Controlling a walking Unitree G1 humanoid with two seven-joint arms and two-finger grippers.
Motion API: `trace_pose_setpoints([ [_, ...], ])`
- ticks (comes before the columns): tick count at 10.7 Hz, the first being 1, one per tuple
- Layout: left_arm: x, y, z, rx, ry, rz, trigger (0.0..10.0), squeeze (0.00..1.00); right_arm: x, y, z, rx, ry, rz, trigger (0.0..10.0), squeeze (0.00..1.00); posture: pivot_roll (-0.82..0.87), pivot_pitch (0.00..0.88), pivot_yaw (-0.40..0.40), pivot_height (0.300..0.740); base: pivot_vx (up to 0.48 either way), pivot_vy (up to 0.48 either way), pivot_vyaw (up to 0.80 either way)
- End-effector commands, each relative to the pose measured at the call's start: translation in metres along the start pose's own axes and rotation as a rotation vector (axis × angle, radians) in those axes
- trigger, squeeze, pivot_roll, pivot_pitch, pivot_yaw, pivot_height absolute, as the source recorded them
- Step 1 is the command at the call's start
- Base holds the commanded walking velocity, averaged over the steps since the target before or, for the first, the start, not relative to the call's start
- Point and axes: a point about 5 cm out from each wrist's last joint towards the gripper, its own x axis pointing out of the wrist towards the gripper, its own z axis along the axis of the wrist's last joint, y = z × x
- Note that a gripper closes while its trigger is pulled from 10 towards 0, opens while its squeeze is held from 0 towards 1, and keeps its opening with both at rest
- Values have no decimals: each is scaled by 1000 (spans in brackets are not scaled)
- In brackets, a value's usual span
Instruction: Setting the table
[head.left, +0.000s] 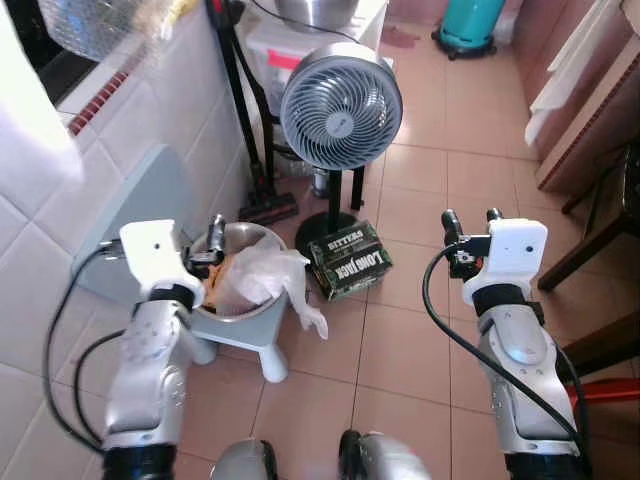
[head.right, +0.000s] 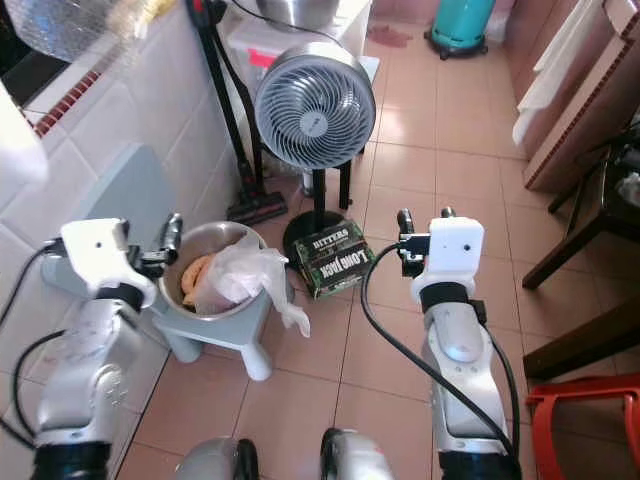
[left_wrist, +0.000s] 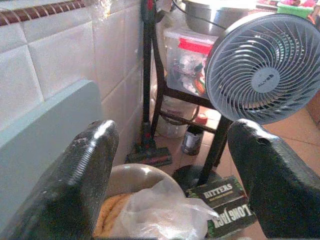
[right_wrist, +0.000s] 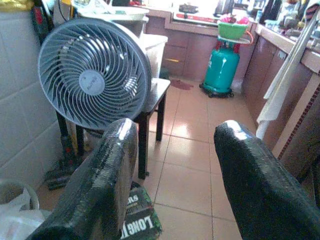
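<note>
Carton (head.left: 348, 259) on the floor reads "BITTERS" and "LONG JACK".

you can count one fan (head.left: 341, 104), one metal bowl (head.left: 243, 275) at about 9 o'clock from its stand, one plastic bag (head.left: 262, 272) in the bowl, one dark box (head.left: 348, 260) at 6 o'clock, one teal gas tank (right_wrist: 221, 68), one red stool (head.right: 583, 432), two grippers.

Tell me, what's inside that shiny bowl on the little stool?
The bowl holds something yellow-orange and a crumpled clear plastic bag. The bag covers much of the inside, so what lies beneath it cannot be seen.
</note>
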Motion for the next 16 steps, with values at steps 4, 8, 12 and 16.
trace_pose_setpoints([
  [4, 7, -4, -8, -31, 22, -39, 10000, 0, 9, 2, -4, -12, -10, 30, 10000, 0, -28, 0, 16, 740, 0, 0, 0],
  [8, -17, 3, -20, 17, 48, -71, 10000, 0, -15, -10, -14, -19, 15, 26, 10000, 0, -39, 0, 31, 740, 0, 0, 0],
  [12, -38, 18, -32, 45, 108, -12, 10000, 0, -34, -15, -27, -34, 81, 19, 10000, 0, -35, 35, 30, 740, 0, 0, 0],
  [16, -36, 14, -26, 47, 99, -24, 10000, 0, -32, -13, -23, -36, 84, 47, 10000, 0, -34, 90, 19, 740, 0, 322, -495],
])
